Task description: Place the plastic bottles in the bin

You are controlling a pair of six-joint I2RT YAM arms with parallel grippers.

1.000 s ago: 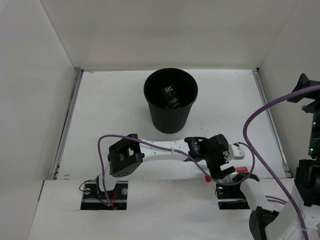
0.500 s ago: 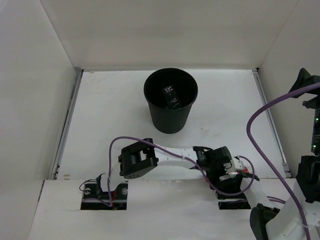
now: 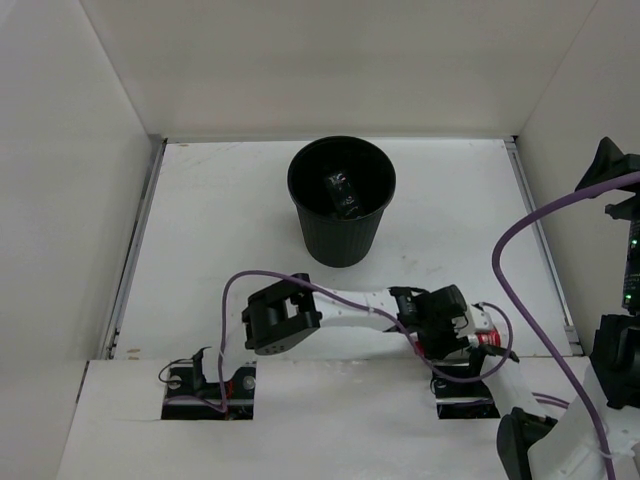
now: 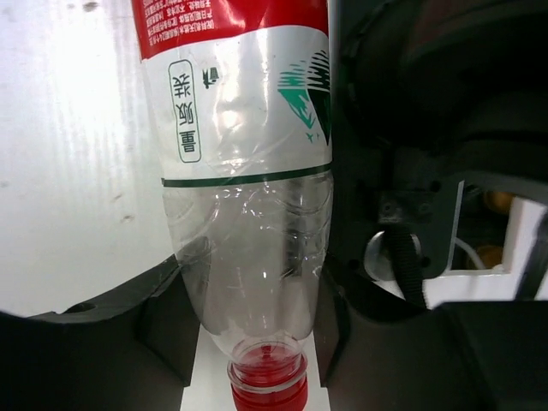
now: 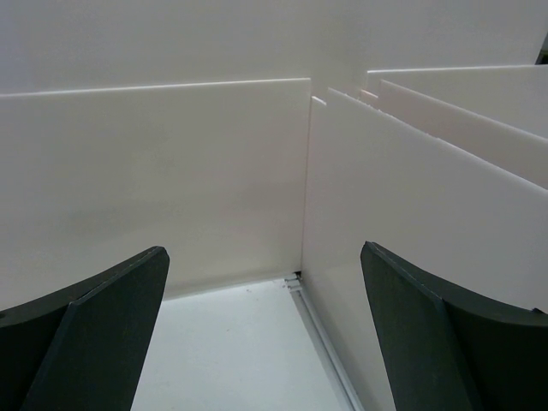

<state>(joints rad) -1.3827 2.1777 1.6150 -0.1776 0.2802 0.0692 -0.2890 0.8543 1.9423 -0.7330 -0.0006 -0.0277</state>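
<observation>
The left gripper (image 4: 257, 300) has just snapped shut on the red-label bottle (image 4: 248, 214), fingers pinching its clear shoulder near the cap (image 4: 267, 390). 1 second ago it was wide open beside the bottle. The bottle lies at the near right edge of the table (image 3: 220, 220), well apart from the bin (image 3: 340, 240), where a glinting item (image 3: 340, 192) already sits. With the grasp apparently made, lifting and carrying come next. The right gripper (image 5: 261, 282) hangs open and empty.

Bright, even light throughout, with faint soft shadows.
</observation>
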